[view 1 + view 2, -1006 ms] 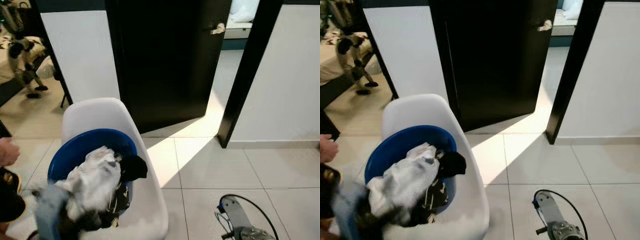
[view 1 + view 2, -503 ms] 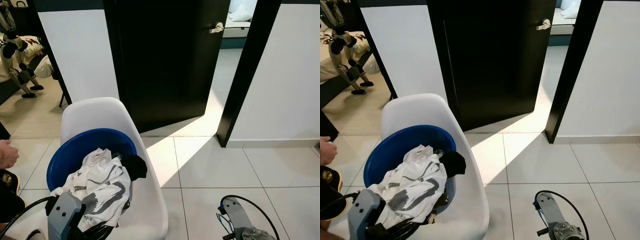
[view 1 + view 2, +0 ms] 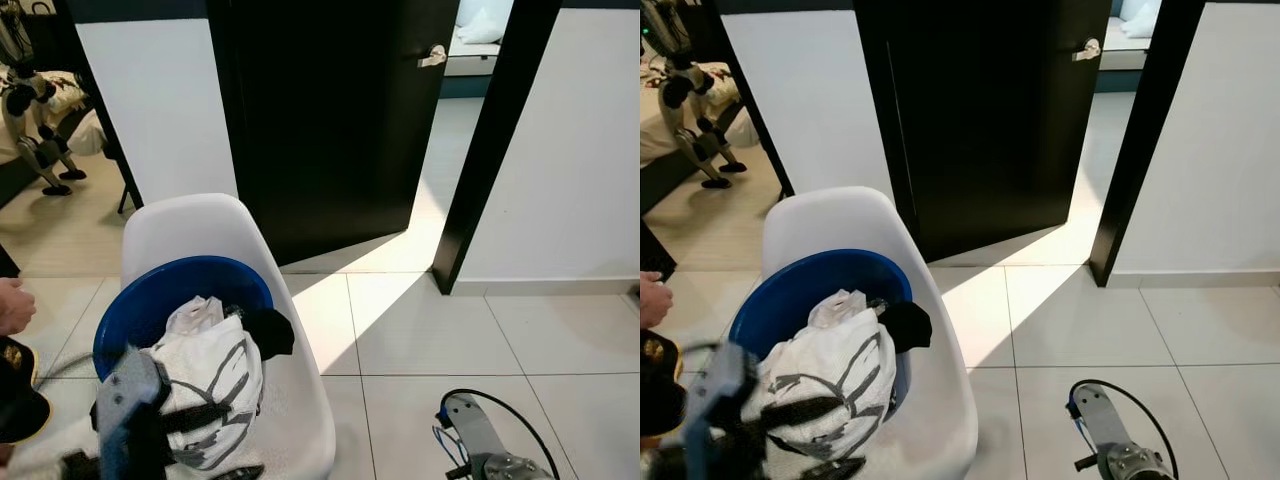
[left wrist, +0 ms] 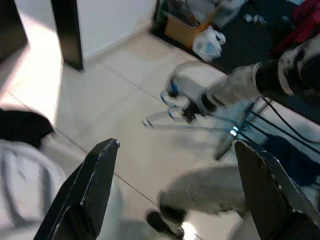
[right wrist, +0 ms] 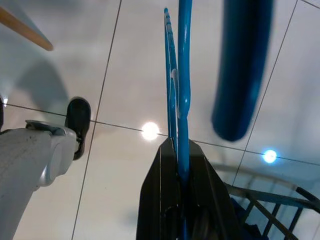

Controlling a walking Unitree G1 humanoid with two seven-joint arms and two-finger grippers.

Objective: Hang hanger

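Room: pale tiled floor [image 3: 440,330], white walls, a black door [image 3: 330,120] standing ajar with a lit strip of tile below it, and a black door frame [image 3: 490,150] to its right. Open floor lies between the chair and the frame, ahead of both arms.

Chair [image 3: 200,225]: white moulded shell, directly under and ahead of the left arm. On its seat sits a blue basin [image 3: 170,290].

Basin contents: a white garment with grey stripes [image 3: 215,375] heaped over the near rim; a black cloth [image 3: 270,330] at the side nearest the door.

Left gripper [image 4: 175,185]: fingers spread wide, nothing between them, poised above the chair's edge; its arm is blurred over the near side of the basin.

Right gripper [image 5: 179,172]: low at the right, over bare tile, fingers pinched together on a blue hanger [image 5: 181,75], which runs straight out from the fingertips. In the left wrist view the hanger [image 4: 175,107] shows as a pale triangle at the end of the right arm.

Person's hand [image 3: 12,305]: at the far left edge, beside the basin, apart from it.

Another robot [image 3: 30,110] stands in the far left room.
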